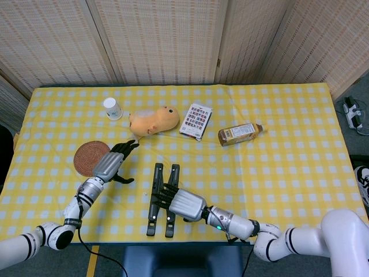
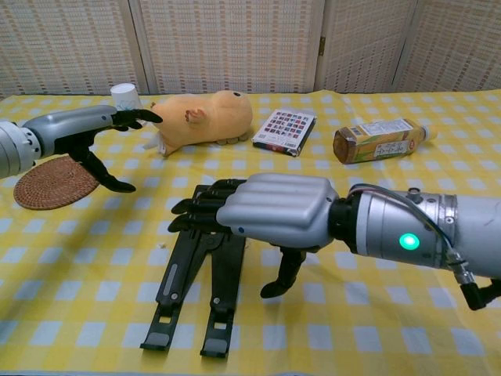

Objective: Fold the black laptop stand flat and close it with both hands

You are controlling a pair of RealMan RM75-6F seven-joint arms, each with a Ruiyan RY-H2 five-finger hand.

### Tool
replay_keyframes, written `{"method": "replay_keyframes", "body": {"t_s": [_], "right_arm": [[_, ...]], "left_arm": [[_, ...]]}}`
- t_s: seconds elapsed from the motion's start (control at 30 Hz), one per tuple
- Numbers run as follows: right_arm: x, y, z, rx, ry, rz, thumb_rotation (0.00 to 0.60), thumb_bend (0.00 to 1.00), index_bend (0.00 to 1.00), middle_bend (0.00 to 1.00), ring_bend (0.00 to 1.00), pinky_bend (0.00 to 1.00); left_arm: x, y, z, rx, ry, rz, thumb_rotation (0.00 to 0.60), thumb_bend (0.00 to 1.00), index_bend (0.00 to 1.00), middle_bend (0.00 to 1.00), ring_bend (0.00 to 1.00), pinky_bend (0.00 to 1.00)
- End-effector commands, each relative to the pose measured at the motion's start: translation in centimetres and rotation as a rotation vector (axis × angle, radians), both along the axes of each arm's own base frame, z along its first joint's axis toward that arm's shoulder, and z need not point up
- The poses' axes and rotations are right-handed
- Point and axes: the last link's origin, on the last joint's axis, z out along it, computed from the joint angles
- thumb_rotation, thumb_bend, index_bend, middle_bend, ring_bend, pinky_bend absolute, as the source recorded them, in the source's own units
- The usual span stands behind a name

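The black laptop stand (image 1: 160,202) (image 2: 197,291) lies flat near the table's front edge, its two bars close together in a narrow V. My right hand (image 1: 183,203) (image 2: 274,210) hovers over its far end. The hand's fingers (image 2: 200,216) stretch leftward across the bars and its thumb points down at the cloth beside them; I cannot tell if the fingers touch the stand. My left hand (image 1: 109,165) (image 2: 84,128) is raised well to the left of the stand, above the coaster, fingers apart and holding nothing.
A woven coaster (image 1: 86,157) (image 2: 48,182) lies at the left. Behind the stand are a paper cup (image 1: 112,108) (image 2: 124,95), an orange plush toy (image 1: 153,120) (image 2: 205,116), a patterned card box (image 1: 195,120) (image 2: 286,129) and a lying bottle (image 1: 239,133) (image 2: 380,139).
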Motion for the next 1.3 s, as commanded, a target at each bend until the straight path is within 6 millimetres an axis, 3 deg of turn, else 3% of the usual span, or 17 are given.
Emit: {"method": "replay_keyframes", "body": {"t_s": [0.03,0.67,0.87,1.03,1.3], "right_arm": [[1.9,-1.4,-0.1,0.003,0.096,0.047,0.6,0.2,0.0,0.0,0.0,0.0],[3.9,-3.0,-4.1,0.005,0.259,0.157,0.6,0.2,0.0,0.0,0.0,0.0],[4.3,-3.3,-4.4,0.007,0.263,0.15,0.6,0.2,0.0,0.01,0.0,0.0],[4.5,-3.8,-4.2,0.006,0.266,0.14,0.6,0.2,0.0,0.08,0.0,0.0],[5.1,-4.2,-4.6,0.022,0.275,0.119,0.6,0.22,0.08,0.12,0.0,0.0]], "left_arm": [[-0.3,0.0,0.2,0.003,-0.003,0.007,0.6,0.21,0.05,0.0,0.0,0.0],[-2.6,0.6,0.6,0.008,-0.029,0.08,0.6,0.21,0.05,0.0,0.0,0.0],[-2.8,0.6,0.8,0.012,-0.036,0.084,0.6,0.21,0.05,0.0,0.0,0.0],[-2.9,0.7,0.8,0.011,-0.037,0.085,0.6,0.21,0.05,0.0,0.0,0.0],[-3.1,0.6,0.7,0.011,-0.044,0.094,0.6,0.21,0.05,0.0,0.0,0.0]]}}
